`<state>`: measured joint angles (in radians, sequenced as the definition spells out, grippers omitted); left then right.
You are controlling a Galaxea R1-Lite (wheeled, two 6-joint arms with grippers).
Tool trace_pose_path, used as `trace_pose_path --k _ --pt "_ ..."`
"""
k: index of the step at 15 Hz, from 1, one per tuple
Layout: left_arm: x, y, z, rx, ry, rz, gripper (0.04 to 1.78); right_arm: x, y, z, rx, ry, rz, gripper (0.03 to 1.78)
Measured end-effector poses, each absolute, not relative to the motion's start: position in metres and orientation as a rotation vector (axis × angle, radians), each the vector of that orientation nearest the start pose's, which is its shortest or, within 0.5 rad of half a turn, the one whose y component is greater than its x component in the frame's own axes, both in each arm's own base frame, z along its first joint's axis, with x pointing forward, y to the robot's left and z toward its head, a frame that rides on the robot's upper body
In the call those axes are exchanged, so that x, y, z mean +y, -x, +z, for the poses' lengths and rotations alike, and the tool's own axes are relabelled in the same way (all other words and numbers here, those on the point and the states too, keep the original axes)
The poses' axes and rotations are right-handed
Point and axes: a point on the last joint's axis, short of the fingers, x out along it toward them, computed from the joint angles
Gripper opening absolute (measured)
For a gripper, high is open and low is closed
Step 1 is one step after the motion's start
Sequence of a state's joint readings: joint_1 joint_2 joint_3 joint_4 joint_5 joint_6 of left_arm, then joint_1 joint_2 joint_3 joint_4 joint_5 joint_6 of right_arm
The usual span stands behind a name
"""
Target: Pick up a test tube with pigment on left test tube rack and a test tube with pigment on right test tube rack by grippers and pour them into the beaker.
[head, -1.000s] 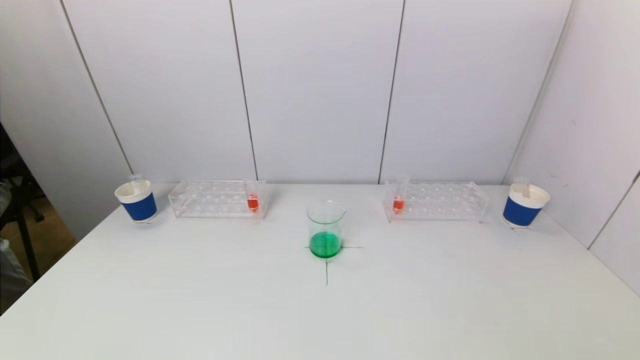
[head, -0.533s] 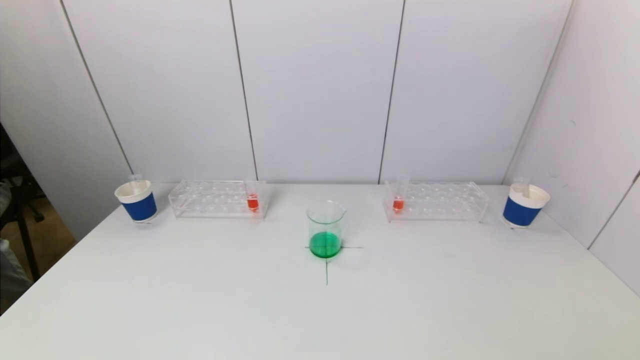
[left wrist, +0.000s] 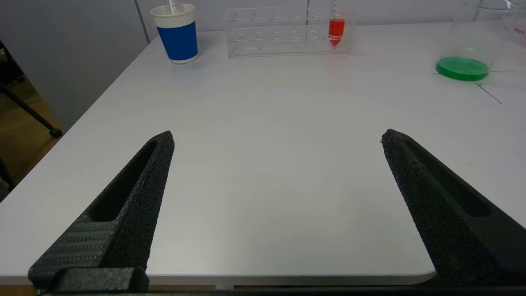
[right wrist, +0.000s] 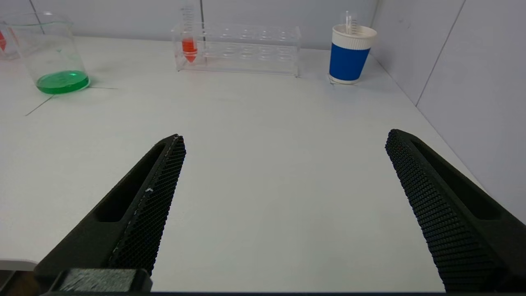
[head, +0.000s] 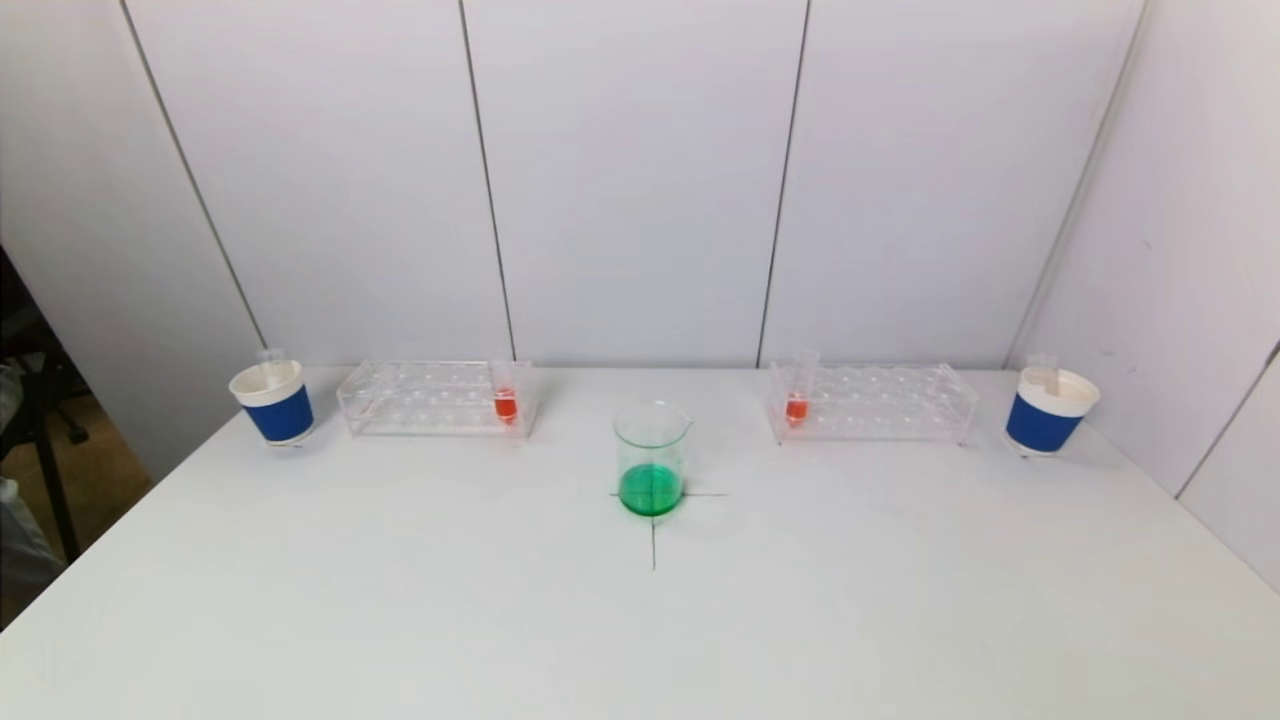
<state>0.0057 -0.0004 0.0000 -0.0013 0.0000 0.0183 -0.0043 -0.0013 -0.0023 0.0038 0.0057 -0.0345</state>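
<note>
A glass beaker [head: 651,458] with green liquid at its bottom stands mid-table on a drawn cross. The clear left test tube rack [head: 435,398] holds a test tube with red pigment [head: 505,393] at its inner end. On the other side, the right test tube rack [head: 870,402] holds a red-filled test tube [head: 797,395] at its inner end. Both arms are out of the head view. My left gripper [left wrist: 277,137] hangs open over the table's near edge, far from its rack [left wrist: 287,31]. My right gripper [right wrist: 283,139] is likewise open and empty, far from its rack [right wrist: 238,49].
A blue-and-white paper cup [head: 273,401] with a clear tube in it stands at the far left, and a matching cup [head: 1047,410] at the far right. White wall panels close the back and the right side. The table's left edge [left wrist: 82,119] drops to the floor.
</note>
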Motion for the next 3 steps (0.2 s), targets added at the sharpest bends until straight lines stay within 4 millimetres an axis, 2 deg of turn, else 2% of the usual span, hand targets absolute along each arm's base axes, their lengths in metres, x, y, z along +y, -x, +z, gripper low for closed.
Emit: trace_pose_path --k 3 --pt "-0.0001 0.0228 0.0756 -0.002 -0.018 0.006 1.76 0.0002 0.023 0.0756 0.0 0.03 0.001 1.77"
